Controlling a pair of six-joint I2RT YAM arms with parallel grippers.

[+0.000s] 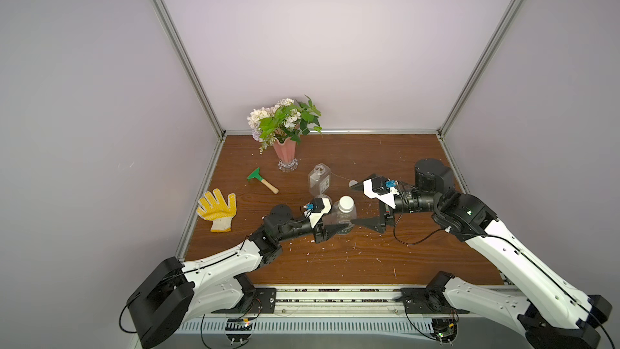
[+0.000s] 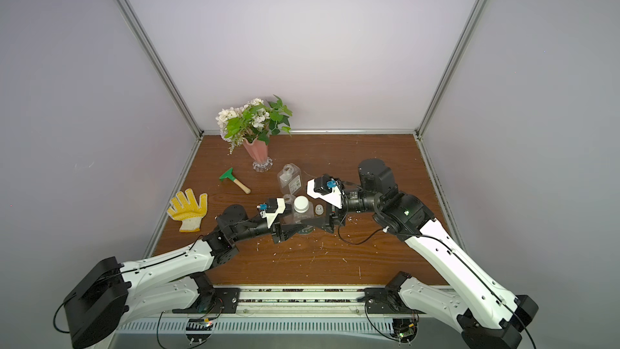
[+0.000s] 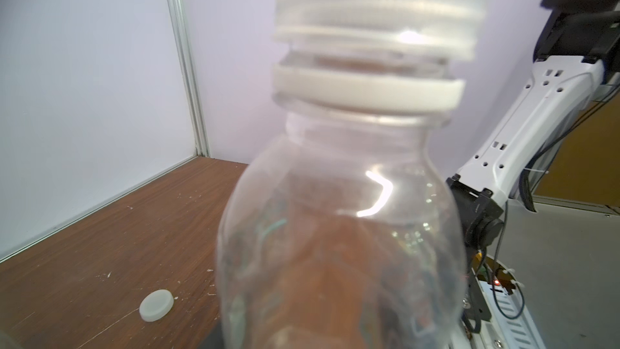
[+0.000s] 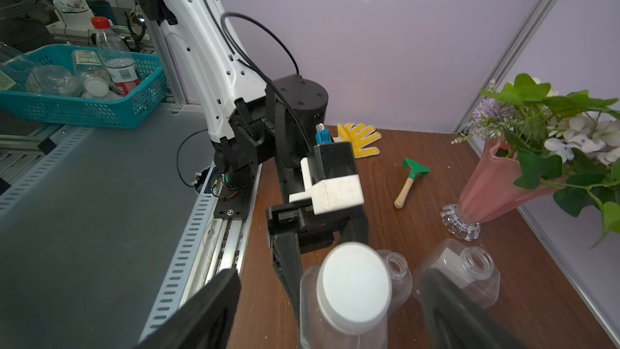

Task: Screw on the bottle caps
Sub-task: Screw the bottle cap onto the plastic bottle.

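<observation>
**Capping the rounded bottle: jaws set for a turn**

The rounded clear plastic bottle (image 1: 342,219) is held up above the brown wooden tabletop (image 1: 402,263), toward the robot from the pink flower vase (image 1: 284,153). It is clamped about its body by the left tool (image 1: 335,224). The round flat-topped white cap (image 1: 346,203) sits on its neck. In the left wrist view a gap shows beneath the cap's skirt, so it is judged not fully threaded. The right tool (image 1: 352,205) is spread wide about the cap, gripping nothing. For a clean turn, the jaws should be closed squarely on the cap's rim, light downward pressure kept, and the bottle held steady against twisting. The square labelled clear bottle (image 1: 319,179), nearer the vase, is uncapped; a loose flat white cap (image 1: 353,183) lies beside it.
</observation>
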